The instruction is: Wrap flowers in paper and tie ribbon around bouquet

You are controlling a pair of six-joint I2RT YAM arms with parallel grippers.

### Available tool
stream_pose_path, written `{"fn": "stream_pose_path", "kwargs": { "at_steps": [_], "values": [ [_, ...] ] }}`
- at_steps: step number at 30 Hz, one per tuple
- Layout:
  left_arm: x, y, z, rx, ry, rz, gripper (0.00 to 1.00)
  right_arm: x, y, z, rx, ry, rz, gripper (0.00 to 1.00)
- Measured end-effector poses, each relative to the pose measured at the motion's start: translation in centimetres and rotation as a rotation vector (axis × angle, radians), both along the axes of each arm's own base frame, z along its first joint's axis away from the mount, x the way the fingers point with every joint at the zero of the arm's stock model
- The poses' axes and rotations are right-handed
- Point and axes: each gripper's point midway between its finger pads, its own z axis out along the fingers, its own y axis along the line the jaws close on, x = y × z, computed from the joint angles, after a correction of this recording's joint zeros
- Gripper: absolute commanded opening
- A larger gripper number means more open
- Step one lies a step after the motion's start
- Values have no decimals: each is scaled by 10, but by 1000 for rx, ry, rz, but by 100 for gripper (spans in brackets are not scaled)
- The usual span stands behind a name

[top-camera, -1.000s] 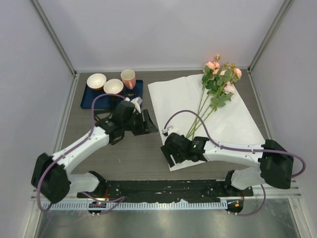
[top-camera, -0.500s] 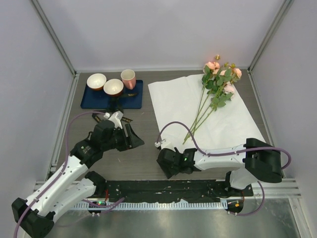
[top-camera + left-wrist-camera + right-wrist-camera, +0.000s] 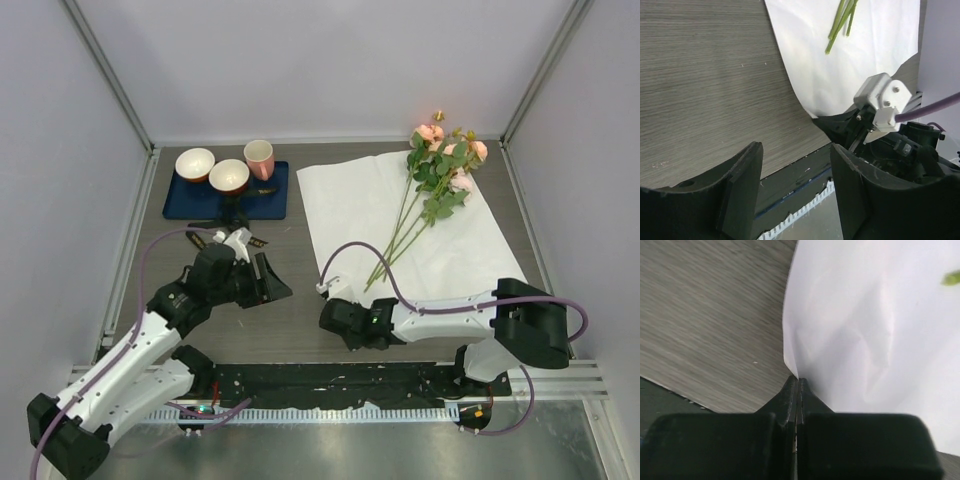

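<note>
The white paper [image 3: 345,205] lies flat on the table at the right. The flowers [image 3: 445,160], pink roses with green leaves, rest on its far right part, and their stems [image 3: 395,245] run down toward the middle. My right gripper [image 3: 333,318] is shut on the paper's near left corner, and the right wrist view shows the paper [image 3: 865,330] pinched at the right gripper's tips [image 3: 798,382]. My left gripper [image 3: 272,283] hangs open and empty over bare table left of the paper [image 3: 875,45]. The black ribbon [image 3: 256,240] lies before the mat, partly hidden by my left arm.
A dark blue mat [image 3: 275,200] at the back left holds two bowls [image 3: 195,163] [image 3: 229,175] and a pink cup [image 3: 259,157]. Cage posts and white walls close in the table. A black rail [image 3: 330,380] with the arm bases runs along the near edge.
My right gripper has closed on the paper's near left corner. My left arm has drawn back toward the near left, away from the paper's edge, with its jaws still open.
</note>
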Motion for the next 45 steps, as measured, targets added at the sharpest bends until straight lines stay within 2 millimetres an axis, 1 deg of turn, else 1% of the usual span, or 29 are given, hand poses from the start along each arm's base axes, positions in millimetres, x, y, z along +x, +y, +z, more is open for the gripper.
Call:
{"fn": "stream_pose_path", "kwargs": {
  "at_steps": [3,4,6,8,10,11,15,17,19,21,23,28,33,34,36,37,39,43,45],
  "values": [
    [1,-4,-10,9,36,-10,58,6,-16,5,-75,-24,-29,0],
    [3,-6,-14,11,49,-15,57,10,-18,9,-91,-33,-39,0],
    [5,-10,-19,14,72,-18,54,22,-22,23,-115,-53,-77,0],
    [9,-15,-23,9,86,-17,52,45,-26,41,-120,-83,-137,0],
    [14,-19,-26,3,93,-19,52,74,-37,57,-133,-116,-205,0],
    [17,-22,-27,-1,96,-21,52,93,-47,67,-144,-136,-251,0],
    [29,-34,-38,-4,136,-22,52,153,-90,91,-227,-201,-368,0],
    [36,-41,-42,-2,153,-27,51,179,-108,100,-279,-228,-381,0],
    [47,-51,-42,-11,162,-39,50,206,-120,107,-322,-256,-377,0],
    [57,-61,-41,-21,169,-53,49,229,-125,109,-346,-279,-344,0],
    [70,-75,-40,-40,172,-73,48,247,-128,108,-361,-293,-305,0],
    [90,-97,-46,-75,194,-95,47,273,-127,99,-368,-291,-201,0],
    [106,-116,-47,-106,201,-112,41,284,-126,88,-362,-272,-125,0],
    [110,-121,-47,-114,200,-115,35,286,-126,85,-359,-267,-110,0],
    [121,-132,-45,-137,188,-125,32,289,-126,82,-351,-264,-91,0],
    [123,-135,-45,-143,185,-126,29,291,-126,81,-345,-263,-85,0],
    [132,-144,-47,-165,189,-127,26,294,-129,80,-336,-265,-81,0],
    [154,-166,-59,-193,195,-133,20,299,-130,76,-322,-266,-65,0],
    [162,-173,-69,-203,210,-127,20,301,-129,72,-320,-264,-52,0]
  ]
}}
